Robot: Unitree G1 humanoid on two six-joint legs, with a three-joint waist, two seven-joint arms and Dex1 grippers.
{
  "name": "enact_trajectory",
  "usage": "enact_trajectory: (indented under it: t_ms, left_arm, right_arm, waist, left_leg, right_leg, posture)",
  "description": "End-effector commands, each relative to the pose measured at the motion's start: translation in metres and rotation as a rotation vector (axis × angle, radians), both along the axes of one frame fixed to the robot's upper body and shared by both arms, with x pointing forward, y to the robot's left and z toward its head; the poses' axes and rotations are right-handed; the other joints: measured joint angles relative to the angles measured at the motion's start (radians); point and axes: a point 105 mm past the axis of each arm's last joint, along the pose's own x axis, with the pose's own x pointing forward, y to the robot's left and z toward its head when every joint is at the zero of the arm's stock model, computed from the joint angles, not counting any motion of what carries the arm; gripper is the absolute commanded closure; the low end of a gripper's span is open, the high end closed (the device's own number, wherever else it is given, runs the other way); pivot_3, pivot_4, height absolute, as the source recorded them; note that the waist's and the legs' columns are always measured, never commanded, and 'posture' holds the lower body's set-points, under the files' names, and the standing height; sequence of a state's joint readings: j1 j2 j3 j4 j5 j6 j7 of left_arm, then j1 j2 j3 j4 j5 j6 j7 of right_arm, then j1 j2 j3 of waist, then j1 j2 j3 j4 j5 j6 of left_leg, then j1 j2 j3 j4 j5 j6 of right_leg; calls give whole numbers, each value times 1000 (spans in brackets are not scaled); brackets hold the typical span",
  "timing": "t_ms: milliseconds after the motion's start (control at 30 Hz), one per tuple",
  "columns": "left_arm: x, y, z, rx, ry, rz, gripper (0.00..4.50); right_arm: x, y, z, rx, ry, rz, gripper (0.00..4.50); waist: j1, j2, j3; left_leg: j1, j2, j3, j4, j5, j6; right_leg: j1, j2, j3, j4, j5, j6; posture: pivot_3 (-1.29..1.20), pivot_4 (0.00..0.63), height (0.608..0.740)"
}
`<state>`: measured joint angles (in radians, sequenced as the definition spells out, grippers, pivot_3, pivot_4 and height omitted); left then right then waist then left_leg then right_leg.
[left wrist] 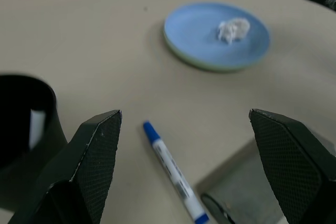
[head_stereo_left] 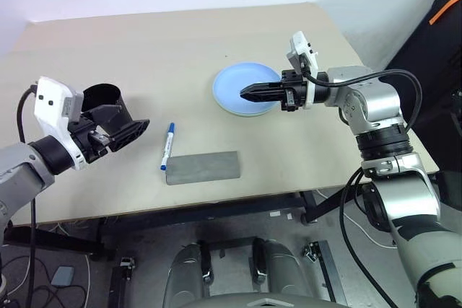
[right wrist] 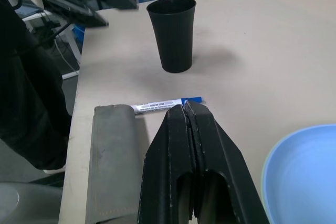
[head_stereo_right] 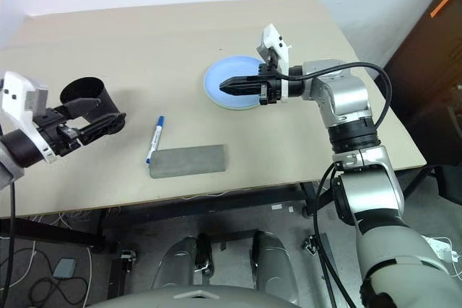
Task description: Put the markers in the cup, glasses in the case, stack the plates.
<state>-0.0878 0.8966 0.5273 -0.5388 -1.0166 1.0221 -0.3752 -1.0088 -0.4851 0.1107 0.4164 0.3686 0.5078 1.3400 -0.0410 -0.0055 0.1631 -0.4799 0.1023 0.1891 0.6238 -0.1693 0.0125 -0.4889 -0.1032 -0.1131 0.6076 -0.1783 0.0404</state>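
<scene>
I see wide bare surface (head_stereo_left: 166, 41) at the far side. Cup (head_stereo_right: 88, 99) left, contents unclear. One blue marker (head_stereo_left: 167, 146) touches the case (head_stereo_left: 203, 167) near the front edge. Two stacked plates (head_stereo_left: 245, 89) hold a paper wad (left wrist: 233, 29). Left jaws (head_stereo_left: 123, 131) released, right jaws (head_stereo_left: 249, 92) clenched empty

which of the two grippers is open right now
The left gripper: its two black fingers stand wide apart beside the black cup. The right gripper has its fingers pressed together.

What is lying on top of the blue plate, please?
A small white paper wad lies on the blue plate. A green rim shows beneath; what is under the plates is hidden.
</scene>
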Motion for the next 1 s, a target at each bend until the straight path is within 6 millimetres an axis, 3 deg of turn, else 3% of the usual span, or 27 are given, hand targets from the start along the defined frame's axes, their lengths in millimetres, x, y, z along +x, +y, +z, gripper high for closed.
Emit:
enact_trajectory:
  t_ms: [33,133,333,533,800,1000]
  left_arm:
    - [15,11,-29,25,95,122,449]
    - [27,9,-40,48,114,164,449]
    - [42,-14,-49,13,139,118,449]
    - [59,-16,-66,11,260,235,449]
    - [68,-17,-73,69,341,338,449]
    - [68,-32,-75,129,383,264,449]
  right_arm:
    - [-5,-2,19,16,-77,11,4500]
    - [-5,-2,17,8,-78,2,4500]
    - [-4,-5,18,15,-83,-27,4500]
    - [-3,-10,17,4,-84,-53,4500]
    - [0,-15,16,10,-81,-93,4500]
    - [1,-17,13,5,-75,-113,4500]
  waist:
    - [0,0,0]
    - [3,-1,1]
    - [6,-2,1]
    - [11,-2,1]
    - [19,-2,2]
    - [28,-2,2]
  left_leg:
    - [0,0,0,0,0,0]
    - [0,0,-1,0,0,0]
    - [-1,-1,0,0,0,0]
    - [0,-1,0,1,0,0]
    - [1,-1,-3,7,0,0]
    - [1,-1,-4,7,0,0]
  right_leg:
    - [0,0,0,0,0,0]
    - [0,0,0,0,0,0]
    - [1,0,0,-1,0,0]
    - [5,0,0,0,0,0]
    - [8,0,0,4,0,0]
    - [8,0,0,4,0,0]
  posture:
    - [0,150,711]
    - [0,150,711]
    - [0,150,711]
    - [0,150,711]
    - [0,150,711]
    - [0,150,711]
